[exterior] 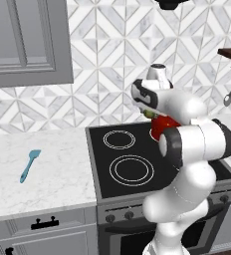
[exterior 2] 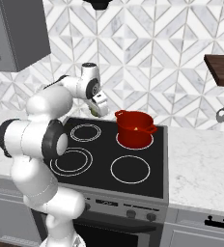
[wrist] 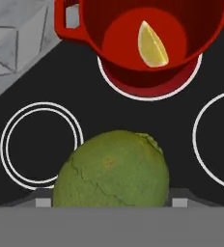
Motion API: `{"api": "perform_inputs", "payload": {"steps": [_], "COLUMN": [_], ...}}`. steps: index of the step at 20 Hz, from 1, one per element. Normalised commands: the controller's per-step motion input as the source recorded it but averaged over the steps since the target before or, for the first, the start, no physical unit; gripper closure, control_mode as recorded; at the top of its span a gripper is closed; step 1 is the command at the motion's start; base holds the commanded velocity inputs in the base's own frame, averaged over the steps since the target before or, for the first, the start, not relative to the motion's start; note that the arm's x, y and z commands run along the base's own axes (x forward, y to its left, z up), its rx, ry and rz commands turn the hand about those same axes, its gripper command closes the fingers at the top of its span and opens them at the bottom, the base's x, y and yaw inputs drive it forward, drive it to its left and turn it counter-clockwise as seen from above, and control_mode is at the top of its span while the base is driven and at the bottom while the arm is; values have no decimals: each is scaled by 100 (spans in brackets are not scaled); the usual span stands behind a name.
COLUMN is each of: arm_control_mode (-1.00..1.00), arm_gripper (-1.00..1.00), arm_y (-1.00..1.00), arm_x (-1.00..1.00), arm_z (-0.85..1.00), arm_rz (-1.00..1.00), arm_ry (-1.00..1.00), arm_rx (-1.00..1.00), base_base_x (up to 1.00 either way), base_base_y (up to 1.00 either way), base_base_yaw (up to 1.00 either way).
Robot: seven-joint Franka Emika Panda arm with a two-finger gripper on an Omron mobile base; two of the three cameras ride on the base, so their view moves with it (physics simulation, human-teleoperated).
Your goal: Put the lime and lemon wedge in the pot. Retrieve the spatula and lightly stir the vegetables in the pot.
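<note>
Gripper (exterior 2: 95, 110) fingers were clamped on small round olive-green lime (wrist: 111, 169), held over stovetop. Squat red pot (wrist: 142, 41) sat at 12 o'clock, yellow lemon wedge (wrist: 152, 46) inside. Lime looked firm, light, roll-prone; grab across widest middle.

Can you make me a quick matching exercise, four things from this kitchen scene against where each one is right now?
Things:
1. lime
2. lemon wedge
3. pot
4. spatula

Places:
A. on the marble counter left of the stove
B. on a back burner
C. held in the robot's jaws above the stove
D. inside the pot

Pairs: 1-C, 2-D, 3-B, 4-A
</note>
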Motion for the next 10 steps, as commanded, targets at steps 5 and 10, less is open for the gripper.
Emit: {"api": "perform_inputs", "payload": {"steps": [5, 10], "arm_control_mode": [-100, -100], "arm_gripper": [100, 100], "arm_y": [-87, -74], "arm_x": [39, 18], "arm_z": [-17, -33], "arm_rz": [-11, -8], "arm_ry": [6, 0], "arm_rx": [-1, 0], "base_base_x": [0, 0], "base_base_y": [0, 0], "base_base_yaw": [0, 0]}}
